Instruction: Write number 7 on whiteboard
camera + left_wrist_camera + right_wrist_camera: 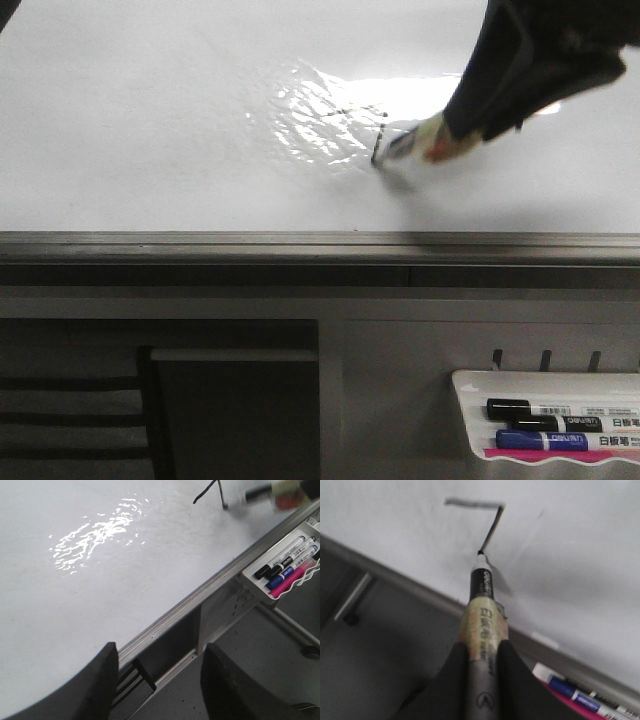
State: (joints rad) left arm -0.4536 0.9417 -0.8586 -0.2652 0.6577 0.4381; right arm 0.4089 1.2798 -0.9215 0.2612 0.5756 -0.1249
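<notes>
The whiteboard (150, 120) fills the far part of the front view, with a wrinkled shiny patch and glare. On it is a partly drawn number 7 (380, 132): a faint top bar and a dark downstroke. My right gripper (452, 128) is shut on a marker (415, 143) whose black tip touches the board at the stroke's lower end. The right wrist view shows the fingers (507, 660) clamped on the marker (482, 615) and the 7 (492, 527) above its tip. My left gripper (160, 652) is open and empty over the board's edge; the 7 (205, 492) shows far off.
A grey metal edge rail (320, 245) runs along the board's near side. A small white marker tray (470, 385) hangs below at the right, holding black (540, 410), blue (545, 440) and pink markers; it also shows in the left wrist view (255, 582).
</notes>
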